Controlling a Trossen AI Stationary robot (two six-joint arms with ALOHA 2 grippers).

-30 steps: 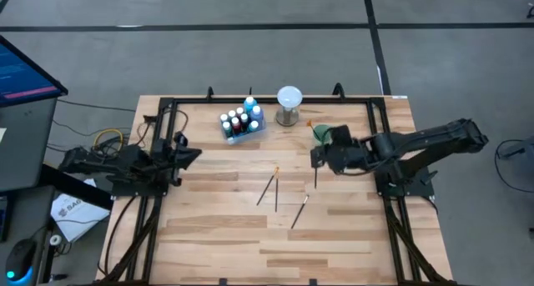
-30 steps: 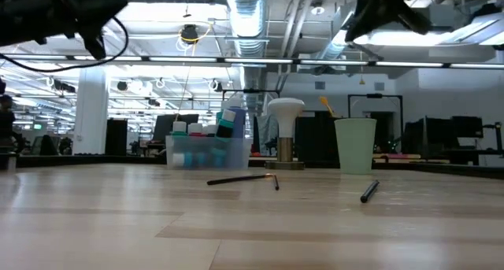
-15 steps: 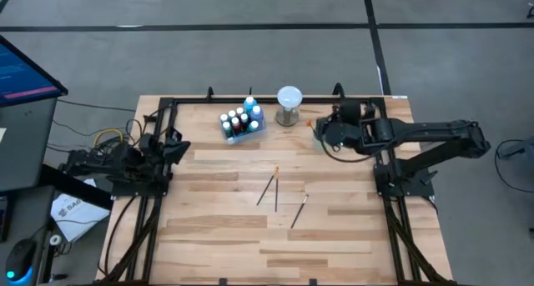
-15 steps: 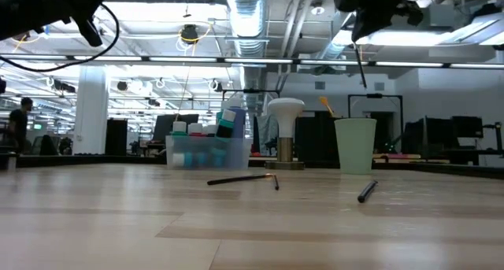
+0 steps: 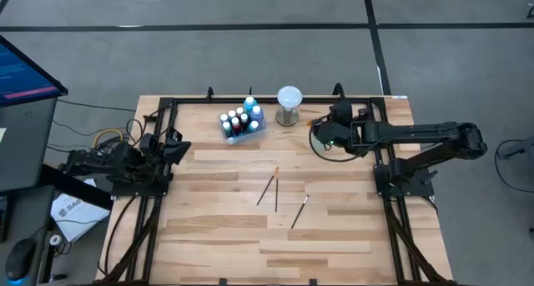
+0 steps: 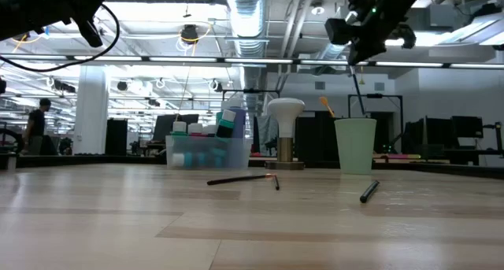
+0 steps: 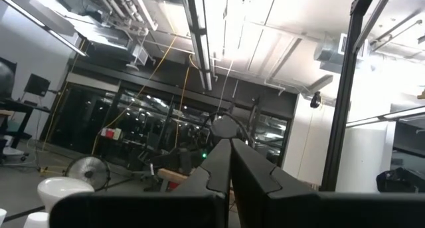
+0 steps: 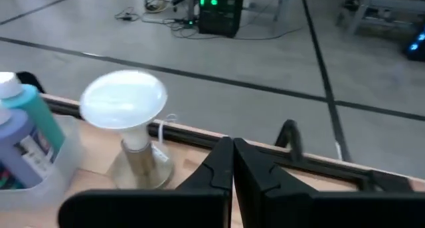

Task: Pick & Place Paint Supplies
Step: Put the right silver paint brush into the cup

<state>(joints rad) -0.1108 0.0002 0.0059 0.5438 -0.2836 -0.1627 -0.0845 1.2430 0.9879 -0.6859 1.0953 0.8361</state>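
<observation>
The right gripper (image 6: pixel 357 53) hangs high over the table with its fingers pinched shut on a thin dark-handled paintbrush (image 6: pixel 361 85). The brush dangles straight down from the fingertips, its lower end reaching toward the mouth of the pale green plastic cup (image 6: pixel 355 148) directly beneath. An orange-tipped brush (image 6: pixel 324 105) already leans out of that cup on the side away from the held one.

The main hazard is the release. The brush is gripped near its upper end, so any swing could put its tip against the rim or outside it, and the brush would then fall to the pale wooden table (image 5: pixel 217 236). If the gripper lowers off-centre, the brush could push on the cup wall, and the cup looks light enough to tip over. The leaning brush inside may also deflect the new one.

The white globe lamp on a metal base (image 5: pixel 289 104) stands just beside the gripper, toward the clear plastic bin of white-capped paint bottles (image 5: pixel 238 123) — a careless sideways retreat could clip it.

Three loose brushes (image 5: pixel 276 186) lie on the table, well in front of the hand, not yet collected.

The left gripper (image 7: pixel 231 175) waits at the far side — fingers together, empty.
</observation>
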